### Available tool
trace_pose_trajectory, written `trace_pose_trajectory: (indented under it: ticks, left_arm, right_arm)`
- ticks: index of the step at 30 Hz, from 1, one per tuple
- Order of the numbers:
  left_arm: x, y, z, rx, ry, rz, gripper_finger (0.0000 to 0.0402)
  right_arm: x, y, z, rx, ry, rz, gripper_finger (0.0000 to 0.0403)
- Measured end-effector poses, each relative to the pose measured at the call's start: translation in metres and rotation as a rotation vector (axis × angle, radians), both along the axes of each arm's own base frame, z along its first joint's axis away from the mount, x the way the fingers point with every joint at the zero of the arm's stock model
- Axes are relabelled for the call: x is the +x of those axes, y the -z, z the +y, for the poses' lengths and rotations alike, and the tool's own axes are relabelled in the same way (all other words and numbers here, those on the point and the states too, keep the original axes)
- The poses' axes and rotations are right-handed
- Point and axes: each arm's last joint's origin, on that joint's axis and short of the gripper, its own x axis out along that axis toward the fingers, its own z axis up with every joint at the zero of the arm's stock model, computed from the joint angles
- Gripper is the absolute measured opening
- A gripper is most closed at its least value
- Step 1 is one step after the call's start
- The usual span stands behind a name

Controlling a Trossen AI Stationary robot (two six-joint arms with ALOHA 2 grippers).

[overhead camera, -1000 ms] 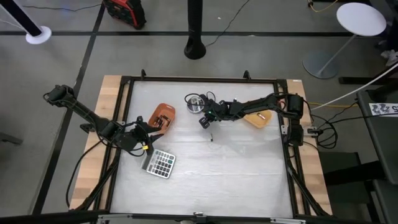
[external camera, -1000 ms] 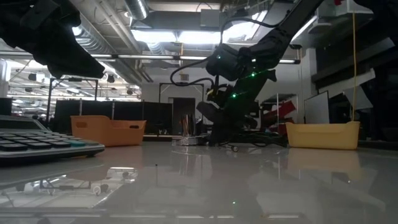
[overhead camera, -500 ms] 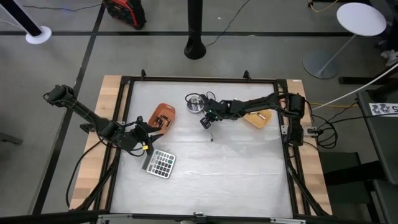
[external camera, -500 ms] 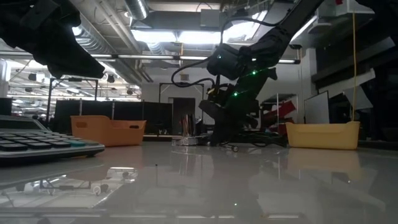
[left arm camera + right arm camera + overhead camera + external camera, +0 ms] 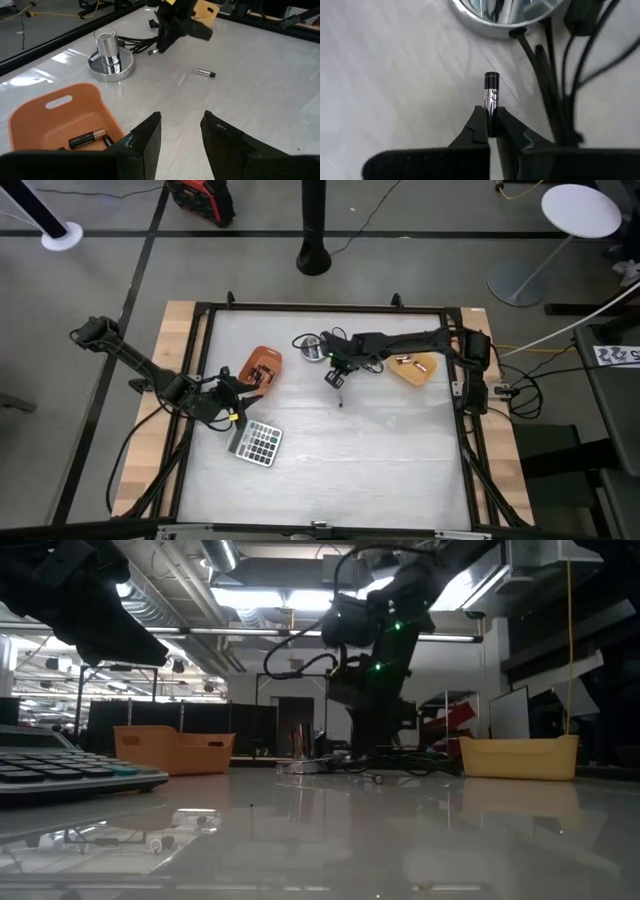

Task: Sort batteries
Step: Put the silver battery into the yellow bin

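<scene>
One battery point(image 5: 491, 95) pinched by its end in the right gripper point(image 5: 491, 131), fingers closed tight, near the cables point(image 5: 555, 85). Risk: shallow hold; cell may pivot or drop. Left gripper point(image 5: 181, 131) open, empty, beside orange bin point(image 5: 55, 117).

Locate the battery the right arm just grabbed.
The small battery is pinched between the right gripper fingers, just off the table beside the round silver base and black cables, at the table's far middle.

You get even overhead light from ceiling strips point(image 5: 300, 598) at twelve o'clock; the glossy table point(image 5: 420, 840) glares, foreground calculator point(image 5: 70, 775) blurred, arms backlit.
</scene>
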Motion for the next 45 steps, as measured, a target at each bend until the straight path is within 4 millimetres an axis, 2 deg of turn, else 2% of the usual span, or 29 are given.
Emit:
trace_pose_trajectory:
  ticks: [14, 22, 29, 35, 39, 45]
  left_arm:
    - [0.000, 0.000, 0.000, 0.011, 0.005, 0.005, 0.0130]
    - [0.000, 0.000, 0.000, 0.013, 0.006, 0.006, 0.0130]
    - [0.000, 0.000, 0.000, 0.013, 0.006, 0.007, 0.0130]
    - [0.000, 0.000, 0.000, 0.013, 0.006, 0.007, 0.0130]
    - [0.000, 0.000, 0.000, 0.014, 0.006, 0.008, 0.0130]
    - [0.000, 0.001, 0.000, 0.024, 0.009, 0.017, 0.0130]
  right_arm:
    - [-0.001, -0.062, 0.000, 0.017, -0.117, 0.197, 0.0007]
    - [-0.016, -0.080, 0.004, 0.066, -0.132, 0.374, 0.0008]
    - [-0.042, -0.084, 0.006, 0.015, -0.089, 0.658, 0.0008]
    - [-0.050, -0.082, 0.006, -0.014, -0.070, 0.715, 0.0009]
    - [-0.063, -0.068, 0.009, 0.003, -0.075, 0.783, 0.0009]
    - [-0.097, -0.044, 0.017, 0.039, -0.029, 0.903, 0.0009]
